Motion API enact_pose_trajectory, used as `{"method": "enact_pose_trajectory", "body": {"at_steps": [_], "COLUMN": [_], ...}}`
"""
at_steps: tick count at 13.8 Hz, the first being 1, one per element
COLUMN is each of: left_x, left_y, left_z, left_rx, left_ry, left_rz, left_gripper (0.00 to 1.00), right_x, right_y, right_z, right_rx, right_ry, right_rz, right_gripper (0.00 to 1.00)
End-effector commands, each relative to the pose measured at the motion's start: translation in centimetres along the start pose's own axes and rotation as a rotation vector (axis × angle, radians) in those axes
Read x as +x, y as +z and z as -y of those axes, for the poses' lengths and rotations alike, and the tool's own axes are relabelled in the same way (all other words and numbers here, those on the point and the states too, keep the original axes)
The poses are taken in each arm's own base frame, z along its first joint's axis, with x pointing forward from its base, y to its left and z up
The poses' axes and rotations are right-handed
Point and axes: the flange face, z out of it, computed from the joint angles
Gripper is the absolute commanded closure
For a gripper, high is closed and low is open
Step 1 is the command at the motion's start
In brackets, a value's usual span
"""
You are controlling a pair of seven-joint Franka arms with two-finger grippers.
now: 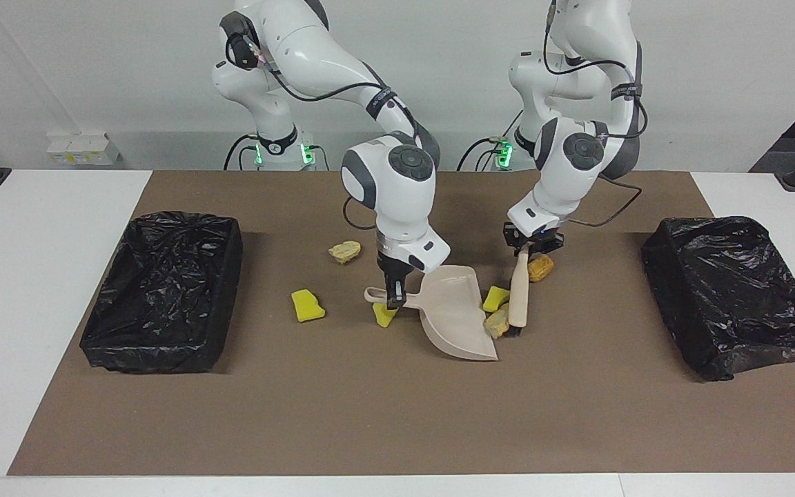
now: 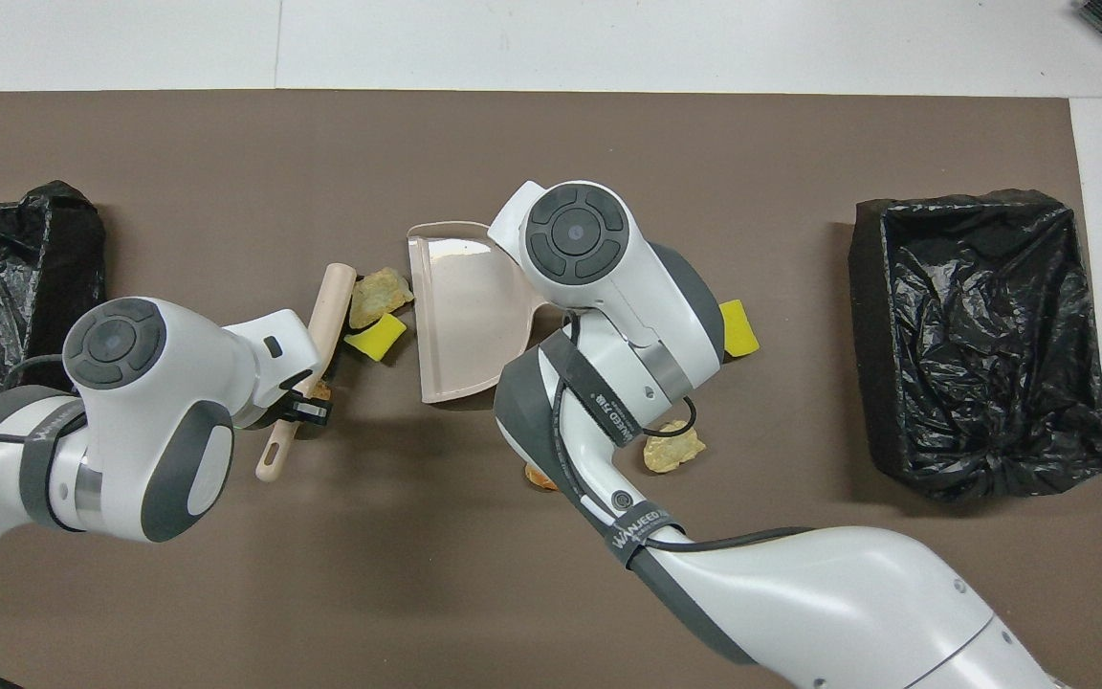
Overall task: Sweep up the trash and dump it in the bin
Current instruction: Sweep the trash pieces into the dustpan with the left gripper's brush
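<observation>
My right gripper [image 1: 392, 295] is shut on the handle of the beige dustpan [image 1: 456, 314], which rests on the mat mid-table. My left gripper [image 1: 527, 248] is shut on the handle of the brush [image 1: 518, 298]. The brush head presses a yellow sponge wedge [image 1: 495, 298] and a beige lump [image 1: 496, 322] against the pan's open edge. An orange-brown piece [image 1: 541, 268] lies beside the left gripper. Toward the right arm's end lie more trash: a yellow sponge [image 1: 308, 306], a yellow wedge [image 1: 384, 315] under the pan's handle, and a beige lump [image 1: 345, 251].
A black-lined bin [image 1: 163, 290] stands at the right arm's end of the brown mat and another bin [image 1: 735, 293] at the left arm's end. In the overhead view a small orange piece [image 2: 539, 476] peeks out beside the right arm.
</observation>
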Motion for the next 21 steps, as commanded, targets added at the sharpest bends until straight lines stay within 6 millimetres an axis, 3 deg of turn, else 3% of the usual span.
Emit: {"method": "enact_pose_trajectory", "body": {"at_steps": [1, 3, 8, 11, 13, 16, 17, 19, 21], "left_x": [0.0, 1.1, 0.6, -0.9, -1.5, -3.0, -3.8, -6.5, -7.9], "left_y": [-0.7, -2.0, -3.0, -3.0, -4.0, -4.5, -4.4, -3.0, -1.4], "left_z": [-4.8, -6.4, -4.9, -3.8, -1.6, -0.3, 1.3, 2.1, 2.7], "left_rx": [-0.032, -0.039, -0.028, 0.131, 0.206, 0.306, 0.329, 0.338, 0.281], "left_ry": [-0.019, -0.090, -0.452, -0.569, -0.722, -0.870, -0.915, -0.909, -0.871], "left_rz": [-0.025, -0.052, -0.020, 0.038, 0.028, 0.072, 0.108, 0.138, 0.078], "left_gripper": [1.00, 1.00, 1.00, 1.00, 1.00, 1.00, 1.00, 1.00, 1.00], "right_x": [0.7, 0.7, 0.7, 0.4, 0.6, 0.7, 0.8, 0.8, 0.8], "right_y": [0.8, 0.7, 0.8, 1.4, 1.4, 1.3, 1.2, 1.5, 1.5], "right_z": [0.0, 0.0, -0.1, 0.2, 0.5, 0.7, 0.8, 1.1, 1.6], "right_rx": [-0.019, -0.023, -0.033, -0.038, -0.036, -0.035, -0.033, -0.027, -0.021], "right_ry": [-0.039, -0.040, -0.039, -0.032, -0.025, -0.012, 0.005, 0.029, 0.029], "right_rz": [-0.001, -0.003, -0.011, -0.031, -0.031, -0.032, -0.033, -0.029, -0.026], "right_gripper": [1.00, 1.00, 1.00, 1.00, 1.00, 1.00, 1.00, 1.00, 1.00]}}
